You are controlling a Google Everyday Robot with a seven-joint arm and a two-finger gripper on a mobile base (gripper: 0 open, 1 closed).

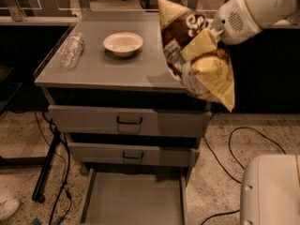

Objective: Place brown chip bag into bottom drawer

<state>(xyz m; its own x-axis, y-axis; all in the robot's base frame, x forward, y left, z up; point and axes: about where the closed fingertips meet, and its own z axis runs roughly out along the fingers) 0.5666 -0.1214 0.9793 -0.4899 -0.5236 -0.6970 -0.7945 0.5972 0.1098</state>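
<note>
The brown chip bag (202,64), dark brown on top and pale yellow below, hangs in the air over the front right corner of the grey cabinet top (108,69). My gripper (207,39) comes in from the upper right on a white arm and is shut on the bag's upper part. The bottom drawer (133,200) is pulled open at the foot of the cabinet, well below and to the left of the bag, and its flat grey floor is bare. The two higher drawers (129,122) with black handles are shut.
A white bowl (123,43) and a lying clear plastic bottle (71,49) are on the cabinet top. My white base (272,191) is at the bottom right. Black cables (234,146) run over the floor on both sides of the cabinet.
</note>
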